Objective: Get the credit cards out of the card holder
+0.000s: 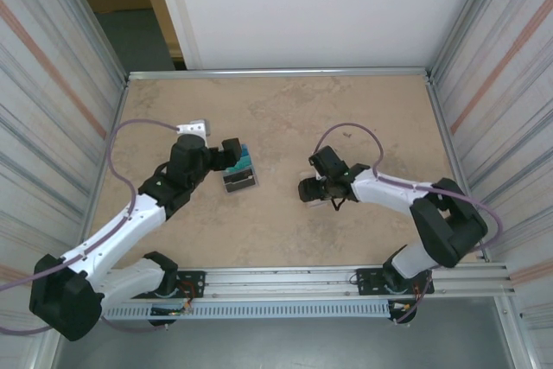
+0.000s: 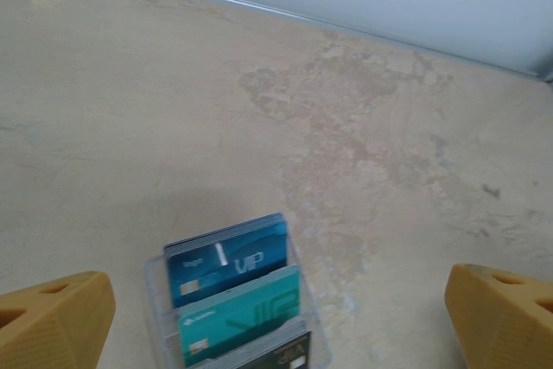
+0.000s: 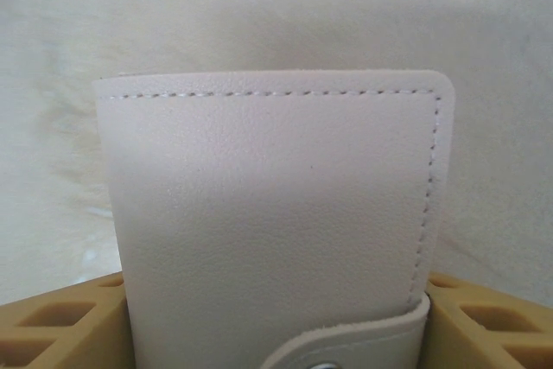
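You have the tan table [image 1: 285, 118] across the middle of the top view, with the left arm [image 1: 130, 222] reaching up from the lower left and the right arm [image 1: 406, 196] bending in from the lower right.

Your left gripper [image 1: 232, 155] sits left of centre with its jaws spread wide. In its wrist view the yellow fingers [image 2: 52, 321] stand at the two lower corners, holding nothing.

Your right gripper [image 1: 309, 187] sits right of centre. Its fingers [image 3: 60, 321] press against both sides of the card holder [image 3: 276, 213], which stands closed and fills the middle of that wrist view, its snap tab [image 3: 346, 347] at the bottom edge.

A clear rack [image 2: 155, 278] stands on the table between your left fingers, bottom centre. It holds a blue card [image 2: 229, 261], then a teal card [image 2: 242, 317], then a dark card [image 2: 285, 358].
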Controlling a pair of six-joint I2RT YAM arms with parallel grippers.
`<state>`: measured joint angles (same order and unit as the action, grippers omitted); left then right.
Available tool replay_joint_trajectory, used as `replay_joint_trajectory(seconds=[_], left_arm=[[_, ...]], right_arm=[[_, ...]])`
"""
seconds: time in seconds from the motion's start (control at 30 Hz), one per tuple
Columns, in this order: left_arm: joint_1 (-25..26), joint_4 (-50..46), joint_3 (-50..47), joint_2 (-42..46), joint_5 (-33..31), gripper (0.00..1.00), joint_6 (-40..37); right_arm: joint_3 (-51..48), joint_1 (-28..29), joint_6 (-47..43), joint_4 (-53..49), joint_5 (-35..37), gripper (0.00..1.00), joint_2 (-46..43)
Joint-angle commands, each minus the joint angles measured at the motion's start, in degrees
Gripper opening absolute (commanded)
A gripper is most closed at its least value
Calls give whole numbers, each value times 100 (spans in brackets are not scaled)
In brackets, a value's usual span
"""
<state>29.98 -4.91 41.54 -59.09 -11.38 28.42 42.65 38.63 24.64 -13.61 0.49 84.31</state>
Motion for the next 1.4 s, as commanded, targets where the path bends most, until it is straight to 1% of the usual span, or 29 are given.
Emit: replay_joint_trajectory(seconds=[0.0,0.17,0.23,0.4,0.43,0.57,0.73,0.83,0.9,1.0,1.17,1.27,1.37], left_arm=[[-34,-29,235,-106,592,98,301],[85,65,538,-496,1231,99,323],[140,139,664,-704,1590,99,304],[199,737,751,-1154,2753,98,299],[202,865,773,-1227,3012,97,288],[301,862,966,-1493,3535,96,153],[455,977,1082,-1704,3867,95,100],[499,976,1098,-1803,3853,91,156],[494,933,1063,-1835,3721,88,191],[492,913,1019,-1853,3625,86,219],[493,1005,1005,-1962,3758,83,275],[496,1111,988,-2051,3861,77,337],[493,1230,986,-2145,4005,66,391]], right_arm=[[-248,78,-335,1054,-273,68,-565],[-517,174,-414,1856,-320,67,-975],[-556,236,-459,2070,-317,66,-1073],[-609,395,-513,2477,-266,65,-1252],[-607,420,-507,2527,-244,65,-1275],[-496,513,-487,2588,-198,65,-1305],[-339,629,-539,2591,-181,65,-1243],[-259,707,-557,2599,-143,65,-1231],[-207,749,-566,2600,-126,65,-1246],[-162,808,-592,2601,-86,65,-1271],[-108,860,-627,2618,-50,65,-1304],[-77,866,-636,2664,-49,65,-1327],[-48,865,-620,2683,-39,65,-1327]])
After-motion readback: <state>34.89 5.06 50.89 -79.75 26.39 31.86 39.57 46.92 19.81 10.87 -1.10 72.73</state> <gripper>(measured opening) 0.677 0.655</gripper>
